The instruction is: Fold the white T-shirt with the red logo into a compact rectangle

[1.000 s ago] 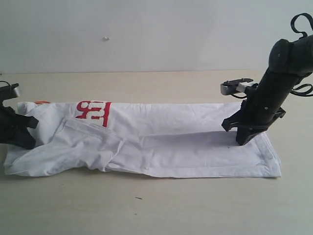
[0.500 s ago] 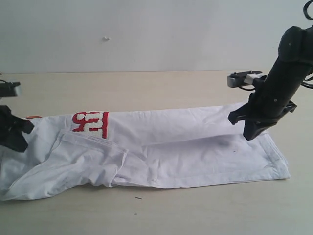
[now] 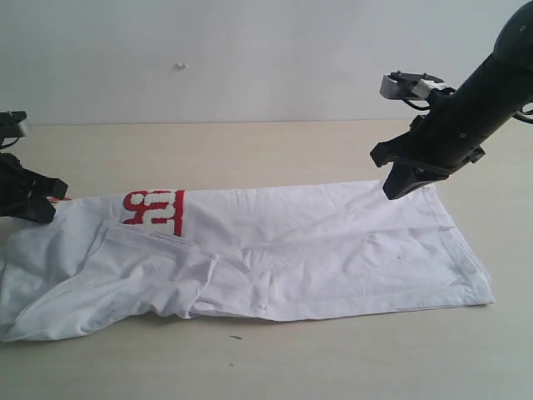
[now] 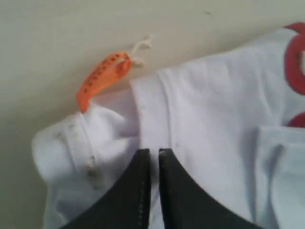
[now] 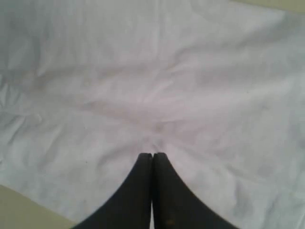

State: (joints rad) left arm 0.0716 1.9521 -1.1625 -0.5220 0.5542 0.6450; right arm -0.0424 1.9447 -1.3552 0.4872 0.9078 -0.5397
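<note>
Bare table [image 3: 250, 150] is seen beyond the far edge of the white T-shirt with the red logo [image 3: 316, 242], up to the pale wall [image 3: 250, 50], and a narrower strip is left along the near edge; to the right of the hem some table is also free, while on the left the cloth runs out to the border of the exterior view. The shirt is laid as one long band from left to right; its right half is fairly flat with a straight stitched hem, its left half is rumpled, with a sleeve folded over the body toward the near side; the red logo [image 3: 154, 210] is partly hidden under that fold; an orange neck tag [image 4: 97, 76] sticks out past the collar onto the table. The left gripper [image 3: 35, 208] is held at the far left corner of the shirt, its tips just at the collar; its jaws are parted by a narrow slit. The right gripper [image 3: 393, 190] is raised over the far right corner, clear of the cloth; its jaws are pressed together on nothing.
</note>
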